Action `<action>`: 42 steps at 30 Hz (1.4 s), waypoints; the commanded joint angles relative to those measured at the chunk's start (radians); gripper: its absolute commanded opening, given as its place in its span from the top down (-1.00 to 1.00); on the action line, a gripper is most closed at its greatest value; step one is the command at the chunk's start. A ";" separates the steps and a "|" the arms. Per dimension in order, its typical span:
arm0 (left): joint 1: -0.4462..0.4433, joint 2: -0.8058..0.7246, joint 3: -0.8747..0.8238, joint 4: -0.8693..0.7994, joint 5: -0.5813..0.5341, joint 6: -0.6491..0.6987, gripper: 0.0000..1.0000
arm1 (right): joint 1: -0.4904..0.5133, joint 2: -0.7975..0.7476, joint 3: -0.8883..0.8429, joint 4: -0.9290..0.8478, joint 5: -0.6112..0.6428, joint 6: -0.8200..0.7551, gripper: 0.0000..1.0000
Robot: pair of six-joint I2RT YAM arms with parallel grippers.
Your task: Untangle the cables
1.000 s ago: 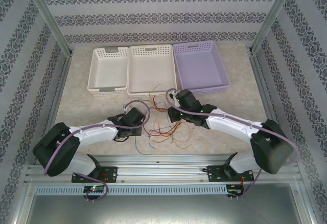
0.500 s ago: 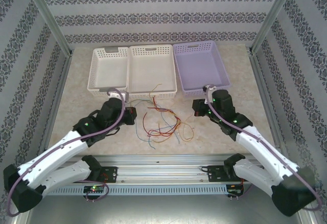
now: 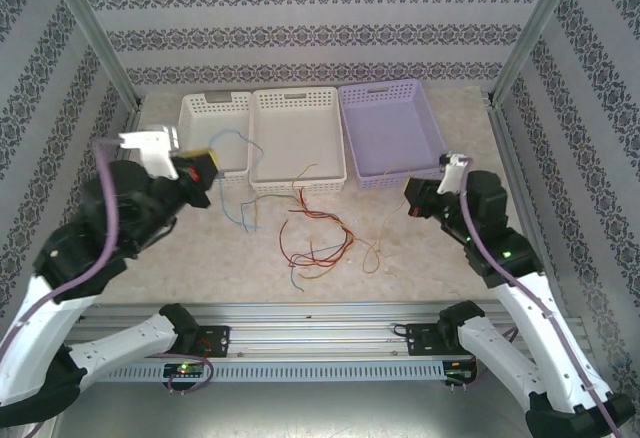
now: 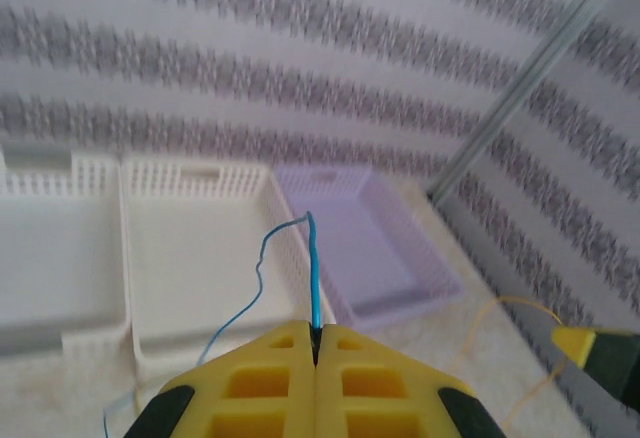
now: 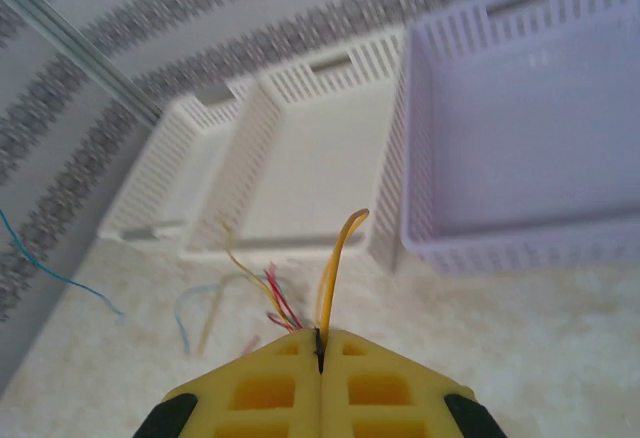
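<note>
From above, we see the left claw (image 3: 200, 170) lifted over the left part of the bench (image 3: 420, 263), just in front of the left white basket (image 3: 212, 108). Its wrist view shows the two yellow fingers pressed together, pinching a blue wire (image 4: 312, 258) between their tips. A short end of that wire stands up from the tips. The rest curves away to the left and drops toward the bench.

The right claw (image 5: 320, 343) sits on the other side, near the front corner of the lilac basket (image 3: 392, 108). Its fingers are also pressed tight, clamping a yellow-orange wire (image 5: 335, 263) whose free end rises and bends over above the tips. In the top view a thin strand of it trails from the claw down to the bench on its left.

The remaining cables (image 3: 318, 243) lie in a loose red and orange tangle on the bench between the two arms, just in front of the middle white basket (image 3: 298, 108). A few ends reach up to that basket's front wall. A pale blue strand rests on the bench at the left edge of the tangle.

The three baskets stand side by side along the far edge of the bench. We cannot tell whether the two held wires are free of the tangle.
</note>
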 commanded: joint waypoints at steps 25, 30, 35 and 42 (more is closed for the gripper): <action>0.008 0.193 0.377 0.207 -0.363 0.570 1.00 | 0.189 0.910 1.462 -0.347 -0.177 -0.111 1.00; 0.008 0.180 0.312 0.249 -0.381 0.589 1.00 | 0.177 1.063 1.572 -0.350 -0.195 -0.112 1.00; 0.009 0.152 0.265 0.262 -0.378 0.590 1.00 | 0.153 1.204 1.633 -0.325 -0.240 -0.082 1.00; 0.009 0.134 0.224 0.251 -0.378 0.588 1.00 | 0.140 1.380 1.709 -0.305 -0.236 -0.066 1.00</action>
